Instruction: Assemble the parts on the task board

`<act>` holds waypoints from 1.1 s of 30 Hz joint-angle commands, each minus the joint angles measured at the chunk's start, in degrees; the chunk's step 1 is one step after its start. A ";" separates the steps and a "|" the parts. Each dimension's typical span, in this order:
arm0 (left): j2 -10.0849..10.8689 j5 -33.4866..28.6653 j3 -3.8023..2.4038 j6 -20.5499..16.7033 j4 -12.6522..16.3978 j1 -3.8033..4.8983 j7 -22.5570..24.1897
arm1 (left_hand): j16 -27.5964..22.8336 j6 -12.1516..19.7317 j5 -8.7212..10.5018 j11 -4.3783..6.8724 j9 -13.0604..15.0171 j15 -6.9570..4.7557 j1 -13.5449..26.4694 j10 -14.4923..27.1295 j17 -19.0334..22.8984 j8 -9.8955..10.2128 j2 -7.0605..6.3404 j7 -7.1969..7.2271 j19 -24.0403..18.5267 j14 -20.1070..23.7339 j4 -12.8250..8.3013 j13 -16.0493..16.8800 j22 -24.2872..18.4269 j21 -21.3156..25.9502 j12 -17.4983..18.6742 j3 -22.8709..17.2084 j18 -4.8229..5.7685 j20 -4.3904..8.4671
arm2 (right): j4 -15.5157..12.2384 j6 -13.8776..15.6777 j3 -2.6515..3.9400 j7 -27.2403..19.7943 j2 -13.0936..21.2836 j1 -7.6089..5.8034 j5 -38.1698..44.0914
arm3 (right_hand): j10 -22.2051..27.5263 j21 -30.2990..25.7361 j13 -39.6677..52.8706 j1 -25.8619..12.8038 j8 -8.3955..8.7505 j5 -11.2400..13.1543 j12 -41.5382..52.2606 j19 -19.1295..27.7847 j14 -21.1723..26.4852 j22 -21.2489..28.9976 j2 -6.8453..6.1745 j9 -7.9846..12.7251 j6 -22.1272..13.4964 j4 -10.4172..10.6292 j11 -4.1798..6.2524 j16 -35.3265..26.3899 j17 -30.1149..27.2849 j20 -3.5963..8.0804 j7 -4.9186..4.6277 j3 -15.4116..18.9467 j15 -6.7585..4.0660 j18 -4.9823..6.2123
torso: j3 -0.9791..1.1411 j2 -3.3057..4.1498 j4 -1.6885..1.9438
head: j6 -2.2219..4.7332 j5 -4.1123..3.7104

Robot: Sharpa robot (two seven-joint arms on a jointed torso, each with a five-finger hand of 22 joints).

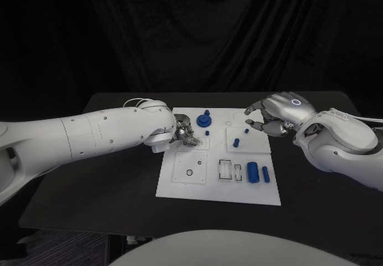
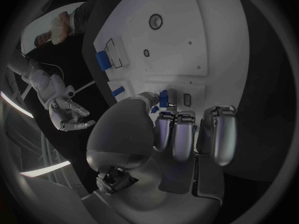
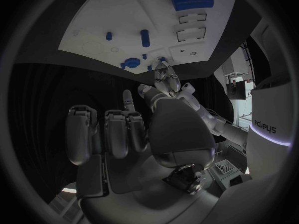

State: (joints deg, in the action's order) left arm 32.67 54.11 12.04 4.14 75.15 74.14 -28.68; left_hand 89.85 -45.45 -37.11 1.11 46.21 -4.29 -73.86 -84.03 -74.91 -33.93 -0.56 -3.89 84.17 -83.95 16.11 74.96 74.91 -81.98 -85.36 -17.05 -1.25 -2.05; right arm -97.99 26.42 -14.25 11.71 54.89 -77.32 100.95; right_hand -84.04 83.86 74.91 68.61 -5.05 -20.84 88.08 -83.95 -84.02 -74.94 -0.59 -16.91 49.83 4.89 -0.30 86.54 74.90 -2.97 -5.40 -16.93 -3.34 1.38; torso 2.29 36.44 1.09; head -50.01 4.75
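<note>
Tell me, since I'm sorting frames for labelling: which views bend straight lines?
Head view: the white board keeps straight edges. Left wrist view: the board's edges curve strongly inside a dark round frame. Right wrist view: the board bows likewise.

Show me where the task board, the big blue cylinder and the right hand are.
task board (image 1: 180, 185): head view, bare near-left corner.
big blue cylinder (image 1: 252, 172): head view, middle of its body.
right hand (image 1: 274, 117): head view, middle of the hand.

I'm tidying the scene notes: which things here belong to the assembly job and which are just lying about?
Job:
task board
blue parts: geared piece, upright pegs, cylinders lying flat
left hand, pinching a small blue part
right hand

Lying about:
black table
</note>
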 commanded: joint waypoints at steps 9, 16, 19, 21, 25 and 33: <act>-0.03 0.09 0.08 -0.71 -0.56 -0.64 1.09 | 0.15 0.26 1.07 -0.18 -0.07 0.02 0.07 -2.77 -15.09 0.55 0.79 0.10 1.56 -6.05 -10.39 11.26 11.17 0.46 0.28 -10.30 -0.92 0.03 | 0.44 -0.25 0.04 1.07 0.00 0.15 0.39 | -3.72 0.36 12.56 0.42 0.06 -0.37 -0.52 -3.01 -4.47 -13.01 0.13 0.10 0.44 0.06 0.48 -0.07 8.47 0.31 -0.08 -0.41 -0.44 0.17 | 0.02 0.00 0.01 | 0.01 0.11; -0.02 0.09 0.08 -0.70 -0.90 -0.75 1.23 | 0.15 0.32 1.38 -0.21 -0.09 0.04 0.05 -2.72 -15.09 0.63 0.88 0.07 1.51 -6.05 -10.46 11.21 11.13 0.58 0.34 -10.34 -0.94 0.00 | 0.50 -0.63 0.04 1.12 -0.08 0.18 0.39 | -3.65 0.31 12.47 0.45 0.05 -0.40 -0.60 -2.99 -4.47 -13.00 0.17 0.11 0.49 0.07 0.50 -0.08 8.45 0.32 -0.06 -0.47 -0.45 0.18 | 0.04 0.01 -0.02 | 0.01 0.09; 0.11 0.09 0.08 -0.82 -0.97 -0.78 1.18 | 0.15 0.34 1.44 -0.21 -0.10 0.05 0.04 -2.70 -15.09 0.65 0.89 0.07 1.51 -6.05 -10.48 11.19 11.13 0.59 0.37 -10.34 -0.94 0.00 | 0.50 -0.80 0.04 1.14 -0.07 0.19 0.39 | -3.60 0.34 12.40 0.48 0.05 -0.42 -0.67 -3.00 -4.48 -13.01 0.18 0.12 0.51 0.06 0.51 -0.08 8.46 0.32 -0.03 -0.50 -0.45 0.17 | 0.02 -0.01 -0.01 | 0.01 0.03; 0.17 0.09 0.08 -0.90 -1.03 -0.79 1.16 | 0.15 0.34 1.44 -0.21 -0.10 0.05 0.04 -2.70 -15.09 0.65 0.89 0.07 1.51 -6.05 -10.48 11.19 11.13 0.59 0.37 -10.34 -0.94 0.00 | 0.51 -0.93 0.04 1.17 -0.04 0.20 0.39 | -3.60 0.34 12.40 0.48 0.05 -0.42 -0.67 -3.00 -4.48 -13.01 0.18 0.12 0.51 0.06 0.51 -0.08 8.46 0.32 -0.03 -0.50 -0.45 0.17 | 0.04 -0.01 -0.01 | 0.01 0.04; 0.25 0.09 0.08 -0.65 -1.18 -0.80 1.01 | 0.15 0.36 1.53 -0.22 -0.10 0.06 0.01 -2.68 -15.09 0.67 0.90 0.07 1.48 -6.05 -10.53 11.17 11.11 0.63 0.40 -10.36 -0.95 -0.01 | 0.53 -1.23 0.04 1.28 -0.01 0.22 0.39 | -3.58 0.37 12.37 0.60 0.07 -0.51 -0.70 -3.02 -4.47 -13.02 0.17 0.14 0.55 -0.01 0.55 -0.10 8.43 0.34 0.01 -0.60 -0.48 0.17 | 0.06 0.01 -0.01 | 0.01 0.06; 0.26 0.09 0.08 -0.06 -1.23 -0.82 0.86 | 0.15 0.41 1.68 -0.24 -0.11 0.08 -0.01 -2.65 -15.09 0.72 0.90 0.06 1.45 -6.05 -10.59 11.14 11.08 0.71 0.43 -10.36 -0.97 -0.03 | 0.62 -1.56 0.04 1.36 -0.18 0.31 0.39 | -3.44 0.33 12.18 0.83 0.12 -0.91 -0.89 -3.02 -4.50 -13.01 0.14 0.21 0.59 -0.15 0.60 -0.07 8.48 0.39 0.03 -0.82 -0.53 0.17 | 0.09 -0.01 0.04 | 0.01 0.15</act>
State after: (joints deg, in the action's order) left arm 32.83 54.00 11.98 3.35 74.17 73.65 -27.61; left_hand 89.85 -45.24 -35.62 1.11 46.11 -4.29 -73.71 -84.03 -74.91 -33.32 -0.24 -4.13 84.17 -83.95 15.73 74.96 74.91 -81.55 -85.14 -17.43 -1.24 -2.06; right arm -97.39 25.37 -14.25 11.84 54.75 -77.13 100.95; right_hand -83.83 83.86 74.91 68.92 -5.05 -21.54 87.38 -83.96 -84.01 -74.93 -0.29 -16.76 49.98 4.74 -0.10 86.54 74.91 -2.97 -5.24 -17.40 -3.34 1.38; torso 2.35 36.44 1.09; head -50.01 4.87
